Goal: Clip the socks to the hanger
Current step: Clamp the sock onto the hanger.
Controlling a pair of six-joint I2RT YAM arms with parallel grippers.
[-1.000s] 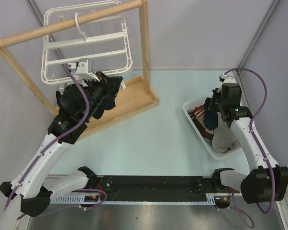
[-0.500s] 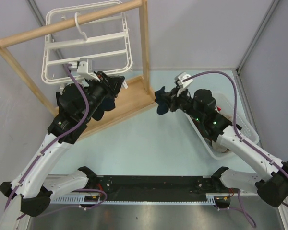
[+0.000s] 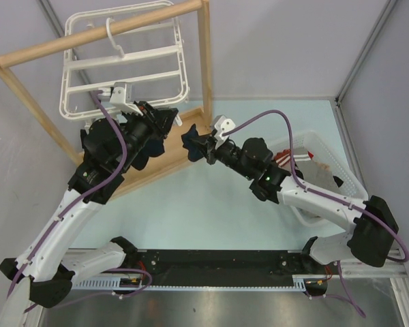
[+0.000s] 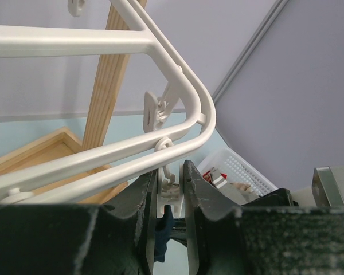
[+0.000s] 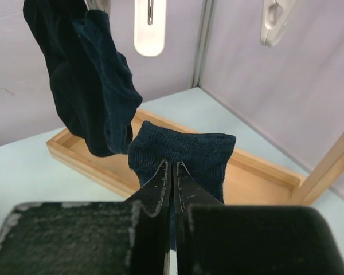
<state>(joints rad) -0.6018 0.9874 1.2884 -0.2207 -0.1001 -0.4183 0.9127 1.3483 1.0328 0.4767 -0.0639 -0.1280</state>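
The white hanger (image 3: 123, 63) hangs from the wooden stand's bar. My left gripper (image 3: 162, 120) is at its lower right corner. In the left wrist view its jaws (image 4: 171, 175) are shut on a small white clip (image 4: 172, 188) dangling under the hanger's rail (image 4: 103, 160). A bit of dark sock (image 4: 164, 224) shows just below the clip. My right gripper (image 3: 203, 148) is shut on a dark navy sock (image 3: 191, 144) and holds it up close to the left gripper. The right wrist view shows this sock (image 5: 186, 150) pinched at its cuff (image 5: 173, 167). Another navy sock (image 5: 86, 86) hangs at its upper left.
The wooden stand (image 3: 206, 75) has a flat base tray (image 3: 191, 146) under the grippers. A white basket (image 3: 320, 211) with reddish and white garments sits at the right. Two more white clips (image 5: 149, 26) (image 5: 275, 20) dangle above the held sock.
My right arm has swung from the basket leftward across the table, carrying the navy sock up to the hanger's corner. The left arm has stayed still on the clip.
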